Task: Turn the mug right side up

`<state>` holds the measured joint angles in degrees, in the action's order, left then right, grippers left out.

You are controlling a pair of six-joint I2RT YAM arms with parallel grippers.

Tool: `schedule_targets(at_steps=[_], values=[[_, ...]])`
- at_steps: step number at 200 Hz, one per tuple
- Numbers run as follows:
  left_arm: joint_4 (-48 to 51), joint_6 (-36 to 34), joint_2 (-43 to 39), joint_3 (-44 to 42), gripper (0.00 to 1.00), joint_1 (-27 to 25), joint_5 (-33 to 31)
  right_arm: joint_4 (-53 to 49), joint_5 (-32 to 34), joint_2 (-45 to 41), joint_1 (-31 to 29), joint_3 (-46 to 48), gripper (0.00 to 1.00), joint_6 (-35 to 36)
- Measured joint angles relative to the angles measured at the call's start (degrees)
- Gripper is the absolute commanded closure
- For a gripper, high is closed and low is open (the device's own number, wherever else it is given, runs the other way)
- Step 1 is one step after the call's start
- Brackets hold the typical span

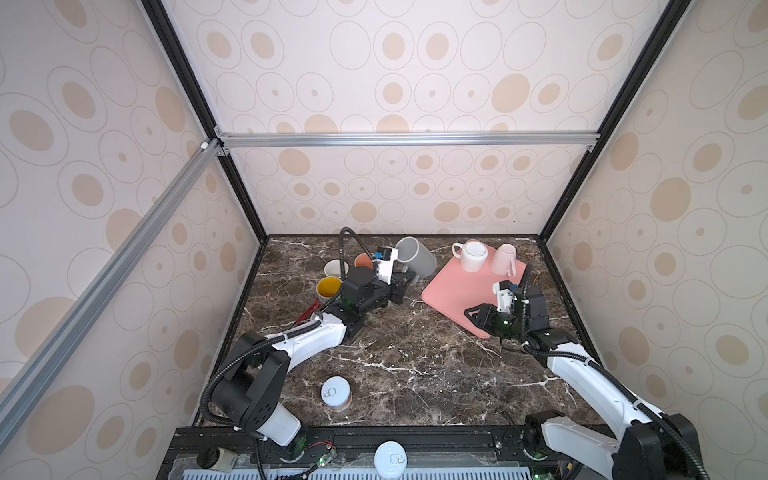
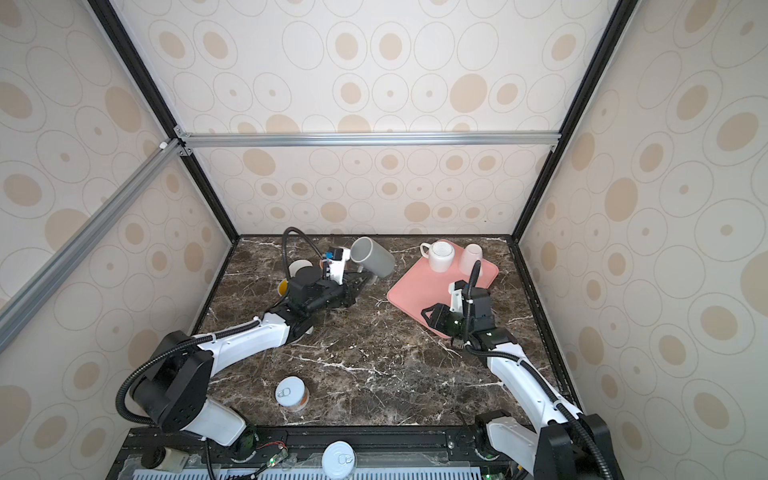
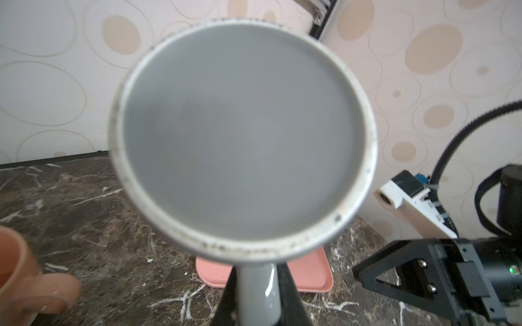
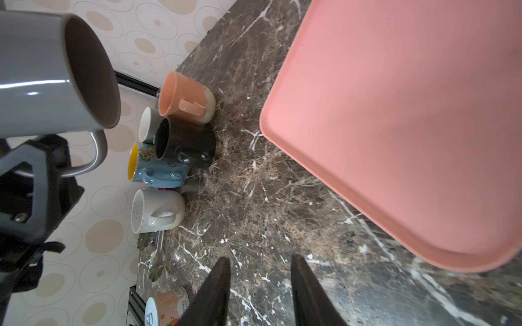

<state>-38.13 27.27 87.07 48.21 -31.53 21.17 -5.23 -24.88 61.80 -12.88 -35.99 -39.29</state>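
**One grey mug (image 1: 415,255), sideways**

Left tool (image 3: 257,272) clamped on its handle (image 3: 255,296); mug clear of desk (image 1: 395,353), just beyond the tips. Glazed ceramic: likely stiff, heavy, slick, brittle; handle grip may swivel. Right tool (image 4: 260,268) apart, empty.
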Motion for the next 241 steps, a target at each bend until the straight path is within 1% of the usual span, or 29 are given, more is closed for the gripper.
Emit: schedule_targets(at_steps=[21,53,86,108,142,184,241], values=[[-7.4,6.6,-1.0,-4.2,1.00,3.3,2.0,4.6,0.0,0.0,-2.8,0.0,0.61,-1.5],[-17.6,15.9,-0.5,-8.0,1.00,5.0,6.4,16.0,-2.1,1.4,-7.5,0.1,0.61,-4.2],[-33.7,27.3,4.6,-8.4,1.00,5.7,10.6,30.5,-5.1,7.0,-9.4,0.2,0.60,-9.7],[-40.6,33.3,8.3,-8.4,1.00,5.9,11.8,38.7,-6.4,10.6,-10.9,0.2,0.60,-13.5],[-44.2,39.4,10.7,-8.7,1.00,6.1,12.2,47.8,-6.7,14.1,-13.8,0.0,0.57,-17.3],[-46.5,44.2,10.8,-8.7,1.00,6.0,12.4,52.5,-6.6,17.9,-16.8,-3.2,0.55,-19.0],[-47.5,49.4,11.4,-9.1,1.00,5.5,12.2,59.3,-6.4,24.5,-17.5,-7.1,0.56,-23.5]])
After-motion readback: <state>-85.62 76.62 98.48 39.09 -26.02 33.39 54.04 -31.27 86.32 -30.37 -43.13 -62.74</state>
